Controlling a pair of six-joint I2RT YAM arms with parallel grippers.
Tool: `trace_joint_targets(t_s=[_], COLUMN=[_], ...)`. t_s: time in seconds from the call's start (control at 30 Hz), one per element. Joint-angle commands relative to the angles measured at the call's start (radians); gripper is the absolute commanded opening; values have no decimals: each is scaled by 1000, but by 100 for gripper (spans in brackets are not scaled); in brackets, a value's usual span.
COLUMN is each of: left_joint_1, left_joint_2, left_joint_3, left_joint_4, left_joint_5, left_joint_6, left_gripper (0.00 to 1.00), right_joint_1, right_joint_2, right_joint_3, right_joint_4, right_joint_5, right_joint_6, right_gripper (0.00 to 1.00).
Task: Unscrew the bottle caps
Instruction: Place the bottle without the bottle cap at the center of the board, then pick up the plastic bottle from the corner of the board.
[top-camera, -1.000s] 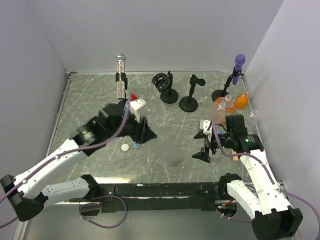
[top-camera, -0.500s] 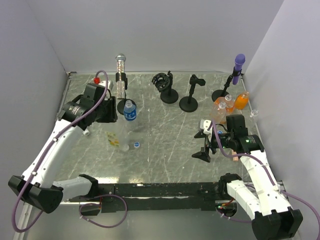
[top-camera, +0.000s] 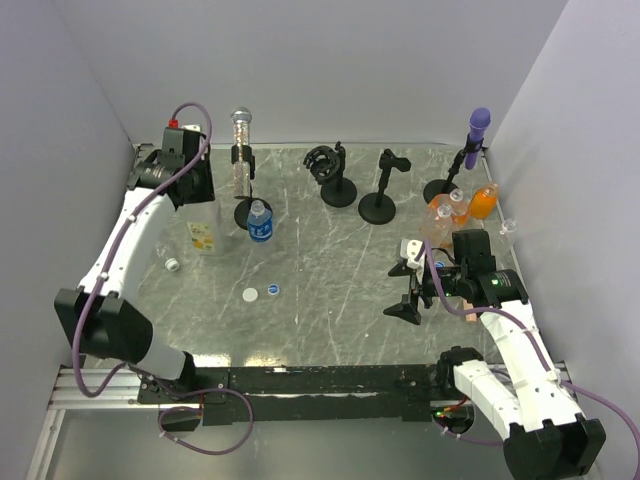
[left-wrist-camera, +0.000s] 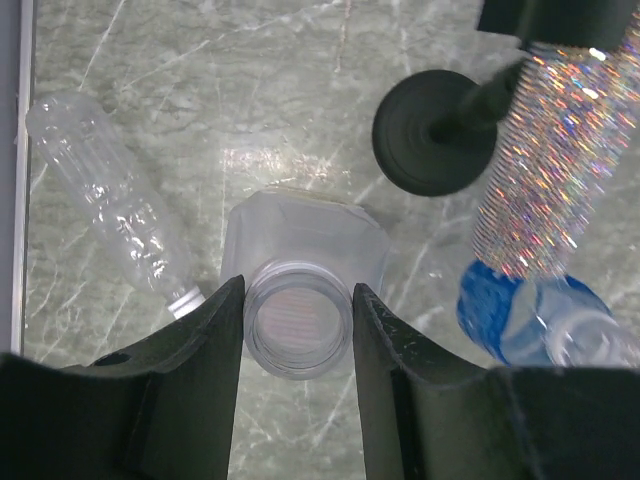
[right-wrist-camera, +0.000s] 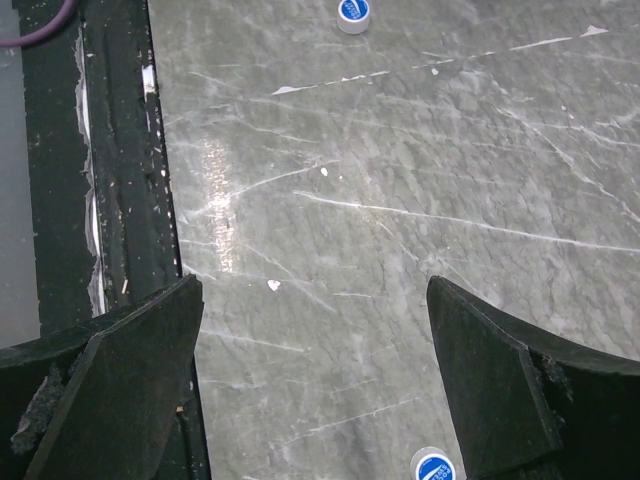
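Bottle (left-wrist-camera: 300, 285), light and thin-walled, likely crushes; left fingers (left-wrist-camera: 200, 350) pinch its stiff neck at 9 and 3 o'clock. Right fingers (right-wrist-camera: 120, 350) gape, empty.

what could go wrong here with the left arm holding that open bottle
The left fingers pinch only the neck of the uncapped bottle; it may slip or tip. The lying clear bottle and the blue-labelled bottle sit close either side, so a swing could knock them.

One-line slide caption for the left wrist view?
Left claw grips the uncapped upright bottle at its neck; clear bottle lying beside it, glitter microphone nearby.
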Motion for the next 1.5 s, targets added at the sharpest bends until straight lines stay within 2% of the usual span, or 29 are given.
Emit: trace_joint_targets(t_s=[0.0,0.1,0.17,0.23,0.33,0.53,0.7,0.8,0.9,1.07,1.2,1.33,1.47], left_joint_1=[41,62,70,76,85,102,145,272,457,560,613,617,617], left_joint_2=[32,46,51,49,26,-18,-157,-275,-348,-377,-253,-32,97], left_joint_3=[49,40,38,34,9,-46,-104,-176,-262,-391,-445,-370,-341], left_joint_4=[51,75,85,83,95,100,149,213,265,367,413,342,365], left_joint_5=[47,83,101,109,123,118,48,110,259,315,307,266,278], left_joint_6=[31,19,7,-1,-11,-19,-70,-110,-166,-263,-329,-338,-317], left_gripper=[4,7,20,38,55,72,94,99,99,97,97,98,99], right_joint_1=[-4,-4,-4,-4,-4,-4,-4,-4,-4,-6,-4,-4,-4], right_joint_2=[-6,-3,0,0,1,-2,-6,-6,-9,-17,-17,-14,-12], right_joint_3=[6,4,4,4,6,6,4,10,11,9,11,15,15], right_joint_4=[27,27,27,26,24,21,20,10,7,4,0,-13,-17], right_joint_5=[-22,-24,-26,-26,-27,-32,-36,-44,-50,-58,-65,-75,-78], right_joint_6=[-7,-9,-10,-12,-12,-16,-16,-23,-26,-26,-27,-38,-41], right_gripper=[99,99,99,99,99,99,99,99,99,99,99,99,99])
